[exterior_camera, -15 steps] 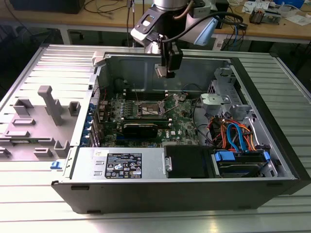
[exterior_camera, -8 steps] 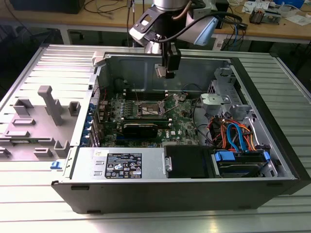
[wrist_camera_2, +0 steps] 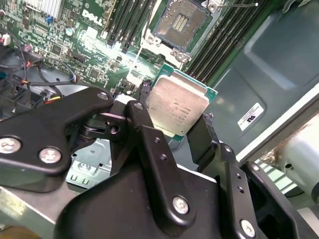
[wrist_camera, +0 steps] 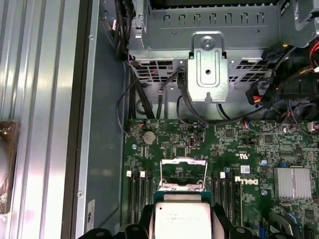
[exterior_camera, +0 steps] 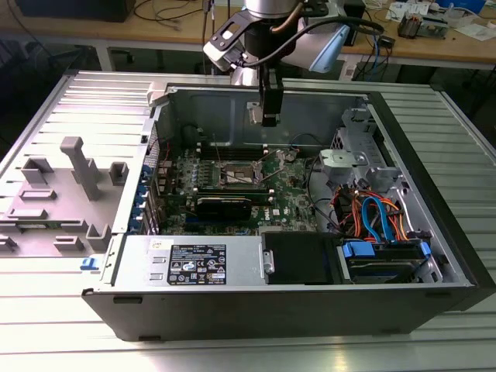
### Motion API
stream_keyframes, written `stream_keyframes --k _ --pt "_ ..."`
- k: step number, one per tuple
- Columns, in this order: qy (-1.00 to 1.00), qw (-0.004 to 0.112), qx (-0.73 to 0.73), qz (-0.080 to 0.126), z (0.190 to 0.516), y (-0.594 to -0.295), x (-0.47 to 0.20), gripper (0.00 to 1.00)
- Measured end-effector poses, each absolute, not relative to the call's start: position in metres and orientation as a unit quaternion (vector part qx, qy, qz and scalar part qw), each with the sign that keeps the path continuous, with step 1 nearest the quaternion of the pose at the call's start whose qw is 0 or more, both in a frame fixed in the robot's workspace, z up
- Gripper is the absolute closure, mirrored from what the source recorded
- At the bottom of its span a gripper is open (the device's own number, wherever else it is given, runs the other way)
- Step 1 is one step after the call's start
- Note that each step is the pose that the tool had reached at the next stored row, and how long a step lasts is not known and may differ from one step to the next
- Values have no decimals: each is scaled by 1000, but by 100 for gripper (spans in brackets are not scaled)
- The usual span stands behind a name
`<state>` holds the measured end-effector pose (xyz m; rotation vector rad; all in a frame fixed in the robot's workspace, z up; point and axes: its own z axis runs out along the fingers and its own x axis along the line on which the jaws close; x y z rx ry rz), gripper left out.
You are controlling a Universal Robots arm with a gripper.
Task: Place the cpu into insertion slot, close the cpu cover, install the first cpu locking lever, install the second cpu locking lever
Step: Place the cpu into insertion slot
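**CPU clamped in gripper, above board, not yet in slot**

Black linkage fingers (wrist_camera_2: 149,134) sit closest to the lens in the second wrist view. The gripper (wrist_camera_2: 175,110) is clamped on the cpu (wrist_camera_2: 179,102), a small flat square chip with a dull silver-grey metal lid and a green edge. It is pinched by two opposite edges, lid facing the camera. Same grip in the first wrist view: gripper (wrist_camera: 183,221), cpu (wrist_camera: 182,219).

The cpu is in the air, apart from the insertion slot (wrist_camera_2: 180,22), a small dark square socket with a silvery rim. The slot is bare, contact field exposed. A thin silvery cut-out frame, likely the cpu cover (wrist_camera: 183,163), looks raised at the slot. Long black memory slots (wrist_camera_2: 124,20) run just beside the slot. The green motherboard (exterior_camera: 291,194) spreads around the slot inside the open grey computer case (exterior_camera: 194,267).

Handling, by judgement: light, stiff, smooth lid, so possibly slippery. The underside contacts and slot pins are fragile. Grip the edges only and keep it level.
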<state>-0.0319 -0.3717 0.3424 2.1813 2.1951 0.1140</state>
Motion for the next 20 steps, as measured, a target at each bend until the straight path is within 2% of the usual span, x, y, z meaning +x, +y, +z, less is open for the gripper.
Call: stream_keyframes --k 20 --pt "697 22 715 36 340 -373 -33 46"
